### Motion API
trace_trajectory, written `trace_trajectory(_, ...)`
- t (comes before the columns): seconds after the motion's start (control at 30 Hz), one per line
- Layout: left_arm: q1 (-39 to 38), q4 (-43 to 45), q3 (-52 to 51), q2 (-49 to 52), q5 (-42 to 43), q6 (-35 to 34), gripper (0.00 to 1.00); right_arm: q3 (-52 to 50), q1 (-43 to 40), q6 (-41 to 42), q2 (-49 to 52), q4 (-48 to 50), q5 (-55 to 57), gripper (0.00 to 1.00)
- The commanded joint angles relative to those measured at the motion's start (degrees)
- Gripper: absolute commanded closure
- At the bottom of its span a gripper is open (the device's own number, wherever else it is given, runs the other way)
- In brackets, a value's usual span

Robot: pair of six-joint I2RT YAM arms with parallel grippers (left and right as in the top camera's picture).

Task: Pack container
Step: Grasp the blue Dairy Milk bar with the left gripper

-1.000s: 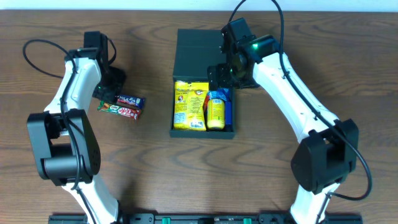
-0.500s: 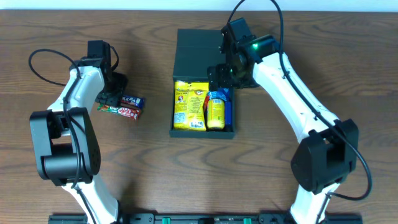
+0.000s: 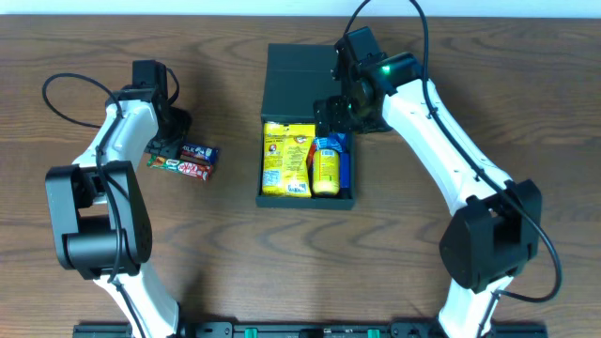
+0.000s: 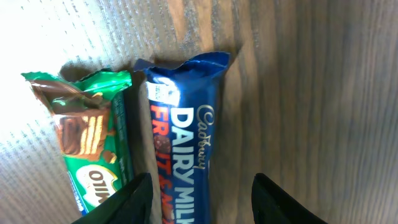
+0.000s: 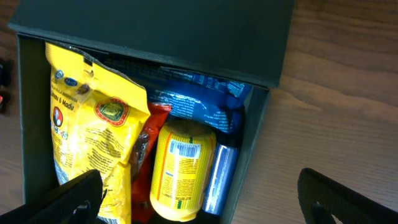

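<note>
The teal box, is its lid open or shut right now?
Open. The lid lies folded back behind the container, and the yellow snack bag and yellow can inside show from overhead.

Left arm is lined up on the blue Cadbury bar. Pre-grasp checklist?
Left gripper open, straddling blue Cadbury Dairy Milk foil bar: ok.
Green-wrapped chocolate bar clear of fingers: not ok, one finger overlaps its edge.
Dark teal-green cardboard box lid open: ok.
Room left in box: cannot tell; yellow pouch and yellow canister fill most of it.
Right gripper clear of box opening: not ok, hovers open above it.
</note>
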Motion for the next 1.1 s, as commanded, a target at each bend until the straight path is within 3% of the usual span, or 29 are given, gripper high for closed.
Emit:
trace_trajectory(0.0,0.1,0.8,-0.5,1.1,-1.7,0.8,0.47,1.3,-0.6,-1.1,-0.2,0.0,0.2,0.01)
trace_trajectory(1.07,0.1,1.4,-0.5,3.7,-2.1,1.6,0.48,1.3,-0.6,-1.1,-0.2,0.2,0.2,0.01)
